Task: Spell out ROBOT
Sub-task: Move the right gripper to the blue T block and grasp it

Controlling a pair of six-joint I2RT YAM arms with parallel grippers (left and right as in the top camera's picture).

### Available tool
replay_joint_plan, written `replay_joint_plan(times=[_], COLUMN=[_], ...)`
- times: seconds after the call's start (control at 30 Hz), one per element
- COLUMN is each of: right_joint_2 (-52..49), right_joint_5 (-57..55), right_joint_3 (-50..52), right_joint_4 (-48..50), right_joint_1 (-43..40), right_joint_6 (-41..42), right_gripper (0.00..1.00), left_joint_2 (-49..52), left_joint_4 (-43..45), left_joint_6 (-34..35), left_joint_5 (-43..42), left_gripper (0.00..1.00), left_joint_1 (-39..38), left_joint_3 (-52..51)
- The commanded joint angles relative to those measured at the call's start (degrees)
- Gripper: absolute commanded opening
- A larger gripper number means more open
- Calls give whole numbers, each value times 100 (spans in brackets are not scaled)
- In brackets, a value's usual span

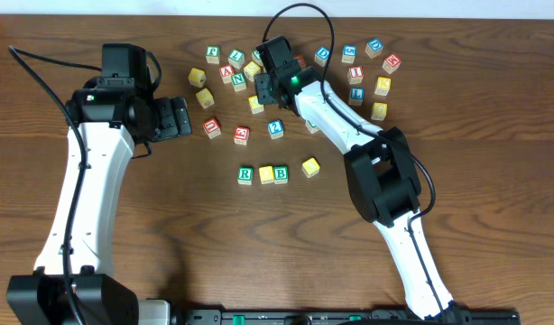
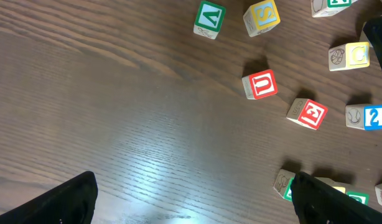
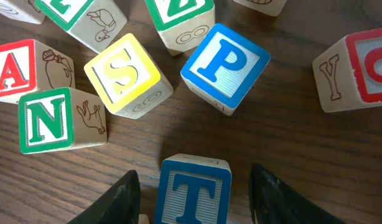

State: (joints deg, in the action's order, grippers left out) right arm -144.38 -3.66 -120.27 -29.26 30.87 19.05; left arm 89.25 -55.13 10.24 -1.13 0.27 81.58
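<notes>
On the table, a green R block (image 1: 245, 174), a yellow block (image 1: 266, 174) and a green B block (image 1: 280, 173) stand in a row, with a yellow block (image 1: 310, 166) just to their right. My right gripper (image 1: 262, 90) is over the block pile at the back. In the right wrist view it is open (image 3: 200, 202), with a blue T block (image 3: 194, 190) between the fingers and a gap on each side. My left gripper (image 1: 182, 117) is open and empty above bare wood (image 2: 191, 202).
Around the T lie a yellow S (image 3: 122, 74), blue P (image 3: 225, 62), green N (image 3: 48, 121), red A (image 3: 13, 68) and a red block (image 3: 365, 62). Red U (image 2: 260, 84) and blue 2 (image 2: 368, 117) lie to the right of the left gripper. More blocks lie at the back right (image 1: 367, 72).
</notes>
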Motion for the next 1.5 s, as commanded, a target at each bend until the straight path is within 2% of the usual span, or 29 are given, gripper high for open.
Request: replay_joint_plan(times=[0.0,0.57,0.97,1.33,1.47], right_joint_2=[-107,-107,-201,-192,46], right_joint_5=[-76,-166,-201,-221,-216], right_joint_3=[-42,-28,4,-2,-7], right_joint_4=[11,-13,151,205,111], right_joint_1=[-44,-59,-57,-57,-57], right_joint_6=[109,216,367,365,363], right_gripper=[52,52,47,31,22], left_joint_2=[-31,-31,-31,-31,-31], left_joint_4=[-11,-11,-11,-11,-11], left_joint_6=[-79,-79,-79,-81,-79], left_joint_5=[55,55,55,55,55], left_gripper=[98,98,98,97,97], left_joint_1=[9,9,9,9,9], left_joint_3=[105,105,105,105,105])
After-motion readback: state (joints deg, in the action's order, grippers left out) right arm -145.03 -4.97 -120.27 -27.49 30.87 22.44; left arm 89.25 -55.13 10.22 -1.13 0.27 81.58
